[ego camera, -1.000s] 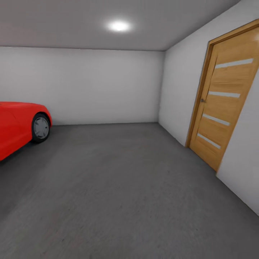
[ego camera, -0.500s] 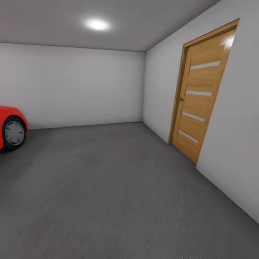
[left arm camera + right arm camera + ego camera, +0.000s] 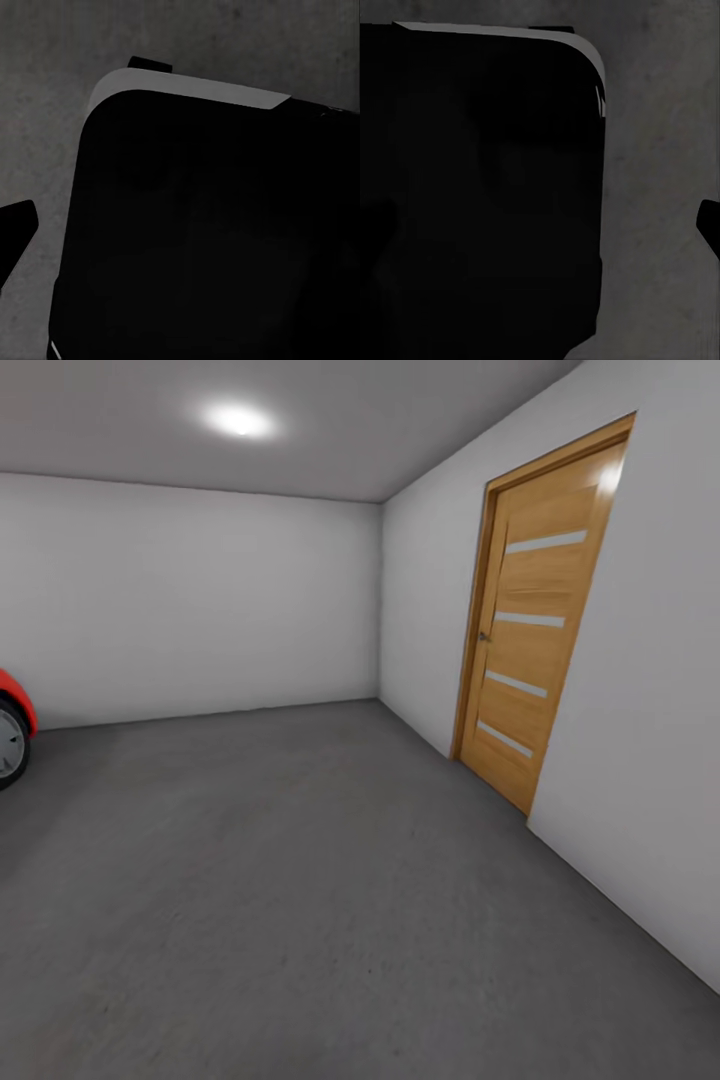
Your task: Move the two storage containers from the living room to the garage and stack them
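We look into the garage (image 3: pixel 190 590) from the head view: white walls, a round ceiling light (image 3: pixel 238 420) and the grey concrete floor (image 3: pixel 300 880) that fills the lower half. At the far left edge we see a small part of the red car (image 3: pixel 10 735) with one wheel. In the right wall stands a closed wooden door (image 3: pixel 525 630) with four pale stripes. No container is in sight here. Both wrist views look down on the same floor, and a big black body with a grey rim (part of the robot, it seems) (image 3: pixel 210 232) covers most of them. A dark tip shows at the edge of each, but we cannot tell how far either gripper is open.
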Motion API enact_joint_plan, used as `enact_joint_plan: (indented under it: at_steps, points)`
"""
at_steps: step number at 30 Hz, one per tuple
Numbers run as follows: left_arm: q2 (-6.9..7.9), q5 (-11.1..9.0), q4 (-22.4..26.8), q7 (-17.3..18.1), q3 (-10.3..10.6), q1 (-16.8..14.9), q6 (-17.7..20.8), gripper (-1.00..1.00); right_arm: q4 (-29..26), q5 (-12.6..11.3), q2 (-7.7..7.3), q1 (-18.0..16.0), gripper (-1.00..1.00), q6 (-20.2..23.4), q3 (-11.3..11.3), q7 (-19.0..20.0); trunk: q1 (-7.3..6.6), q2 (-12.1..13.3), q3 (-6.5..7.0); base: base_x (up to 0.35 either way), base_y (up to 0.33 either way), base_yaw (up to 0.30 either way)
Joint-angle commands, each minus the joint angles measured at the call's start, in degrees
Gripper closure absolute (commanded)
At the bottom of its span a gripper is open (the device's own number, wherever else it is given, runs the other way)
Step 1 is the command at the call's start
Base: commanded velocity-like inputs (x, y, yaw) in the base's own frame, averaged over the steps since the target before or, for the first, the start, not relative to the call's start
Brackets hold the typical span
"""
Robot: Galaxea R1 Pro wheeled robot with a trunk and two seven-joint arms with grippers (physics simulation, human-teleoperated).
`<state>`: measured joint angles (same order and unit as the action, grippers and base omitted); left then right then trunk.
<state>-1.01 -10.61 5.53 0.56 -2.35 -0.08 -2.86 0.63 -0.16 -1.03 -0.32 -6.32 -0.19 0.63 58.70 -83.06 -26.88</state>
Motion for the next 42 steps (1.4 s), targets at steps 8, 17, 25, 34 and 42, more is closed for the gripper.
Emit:
enact_joint_plan:
  at_steps: [8,17,25,34,42]
  points:
    - [-0.04,-0.29,0.0,0.06,-0.2,-0.01,-0.04,-1.0,0.07,-0.09,0.07,-0.03,-1.0,-0.78,0.1,-0.5,0.03,-0.02,-0.05,0.32,-0.028,-0.001]
    - [0.02,-0.29,0.0,0.06,-0.2,-0.01,-0.04,-1.0,0.07,-0.35,0.06,-0.05,-1.0,-1.36,0.04,-0.55,0.03,-0.02,-0.05,0.321,-0.067,-0.001]
    - [0.13,-0.29,0.0,0.06,-0.2,-0.01,-0.08,-1.0,0.07,-0.95,0.06,-0.03,-1.0,-2.49,-0.13,-0.58,0.03,-0.02,-0.05,0.322,-0.006,-0.178]
    - [0.13,-0.29,0.0,0.06,-0.2,-0.01,-0.12,-1.0,0.07,-0.47,0.06,-0.03,-1.0,-2.55,-0.01,-0.55,0.03,-0.02,-0.05,0.323,0.036,-0.081]
    - [0.15,-0.29,0.05,0.06,-0.2,-0.01,-0.13,-1.0,0.07,-0.23,0.01,-0.03,-1.0,-2.63,0.01,-0.55,0.03,-0.02,-0.05,0.323,0.116,-0.002]
